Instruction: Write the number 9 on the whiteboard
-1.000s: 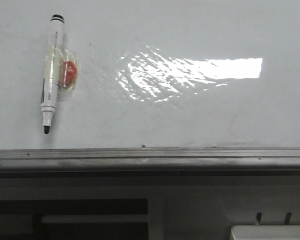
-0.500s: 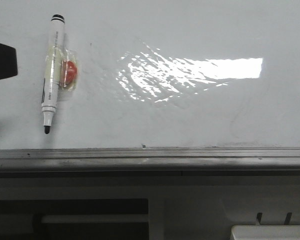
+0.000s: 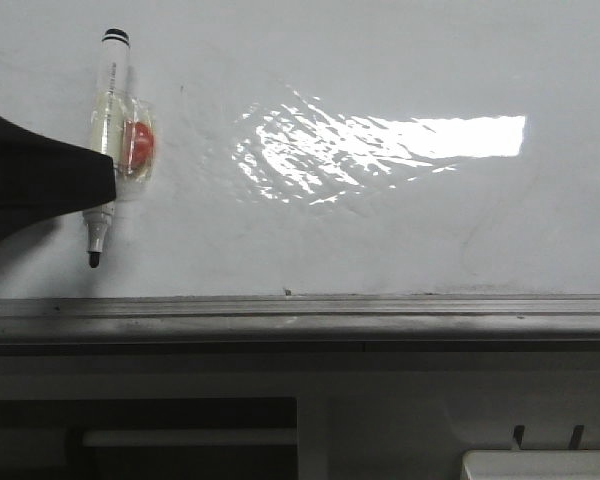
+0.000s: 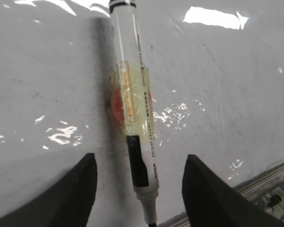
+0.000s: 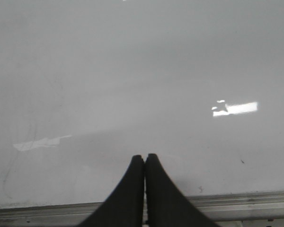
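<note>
Left gripper (image 4: 138,189), fingers spread wide, straddles the taped-on marker (image 4: 132,109) to grasp it from the blank whiteboard (image 3: 380,230); right gripper (image 5: 145,163) rests fully pinched, empty

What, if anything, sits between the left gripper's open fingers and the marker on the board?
Nothing visible. In the left wrist view the left gripper is open and its fingers straddle the marker, with only bare whiteboard in the gaps. A red piece under yellowish tape holds the marker to the board higher up the barrel.
</note>
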Robot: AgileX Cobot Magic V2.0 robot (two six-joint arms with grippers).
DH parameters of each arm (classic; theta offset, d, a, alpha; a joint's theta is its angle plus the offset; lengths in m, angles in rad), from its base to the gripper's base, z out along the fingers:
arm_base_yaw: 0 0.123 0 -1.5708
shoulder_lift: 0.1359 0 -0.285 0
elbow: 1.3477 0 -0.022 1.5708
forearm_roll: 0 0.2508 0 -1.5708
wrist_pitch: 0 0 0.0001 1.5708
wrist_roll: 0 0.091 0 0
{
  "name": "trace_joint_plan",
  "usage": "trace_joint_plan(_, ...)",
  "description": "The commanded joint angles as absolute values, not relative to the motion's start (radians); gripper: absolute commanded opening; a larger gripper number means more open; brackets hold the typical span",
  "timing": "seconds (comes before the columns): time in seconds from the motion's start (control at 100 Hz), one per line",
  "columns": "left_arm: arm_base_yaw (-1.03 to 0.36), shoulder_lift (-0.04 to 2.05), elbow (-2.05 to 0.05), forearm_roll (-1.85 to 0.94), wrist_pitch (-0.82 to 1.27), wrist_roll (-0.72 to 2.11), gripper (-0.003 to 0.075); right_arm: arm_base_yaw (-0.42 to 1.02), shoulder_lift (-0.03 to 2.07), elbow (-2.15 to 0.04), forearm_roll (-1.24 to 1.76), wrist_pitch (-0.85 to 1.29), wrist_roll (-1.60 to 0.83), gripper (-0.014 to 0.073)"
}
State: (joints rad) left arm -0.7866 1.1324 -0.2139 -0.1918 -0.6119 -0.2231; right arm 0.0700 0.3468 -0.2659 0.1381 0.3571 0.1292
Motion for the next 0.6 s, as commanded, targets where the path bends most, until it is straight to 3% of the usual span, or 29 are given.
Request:
trace_joint_plan(0.0,-0.791,1.144,-0.242,-0.192,-0.699,-0.236,0.0365,0.080,0.362,-0.299,0.129,0.278,0.123,-0.0069)
trace_joint_plan(0.59,-0.790,1.246,-0.242,-0.192,-0.741,-0.236,0.0340,0.080,0.362,-0.299,0.129,0.278,0.123,-0.0069)
